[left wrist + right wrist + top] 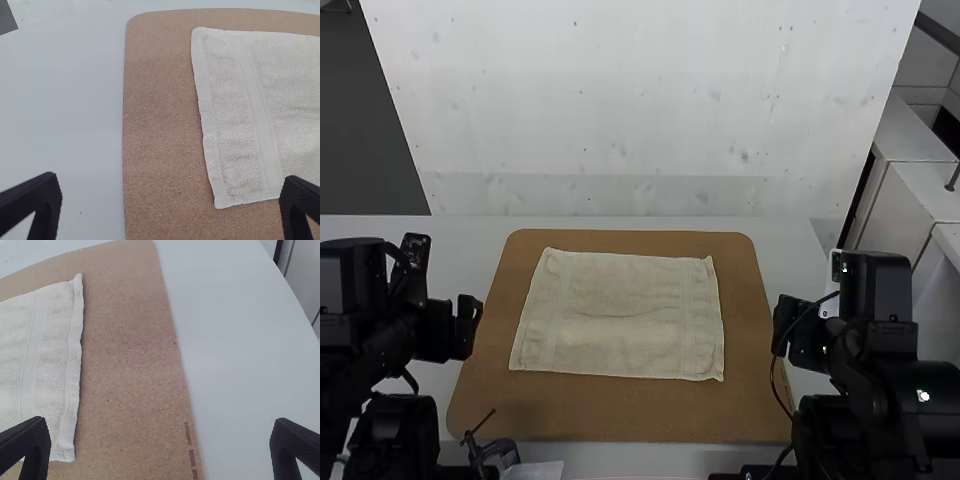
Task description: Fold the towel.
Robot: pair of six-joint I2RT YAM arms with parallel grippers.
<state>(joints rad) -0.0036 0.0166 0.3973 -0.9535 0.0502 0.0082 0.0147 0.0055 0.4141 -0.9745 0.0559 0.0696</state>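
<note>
The pale cream terry towel [620,316] lies spread on the brown cork-like board [610,424] on the white table [75,115], presumably flattened so its edges can be matched. Left jaws and right jaws are parted and empty, one pair toward each side, probably so both ends can be taken together.

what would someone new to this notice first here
Probably the pale towel, spread out with a small crease near its middle, lying on the brown board at the center of the table. Next, likely the two dark robot arms flanking the board, the left arm at the view's left and the right arm at its right.
</note>
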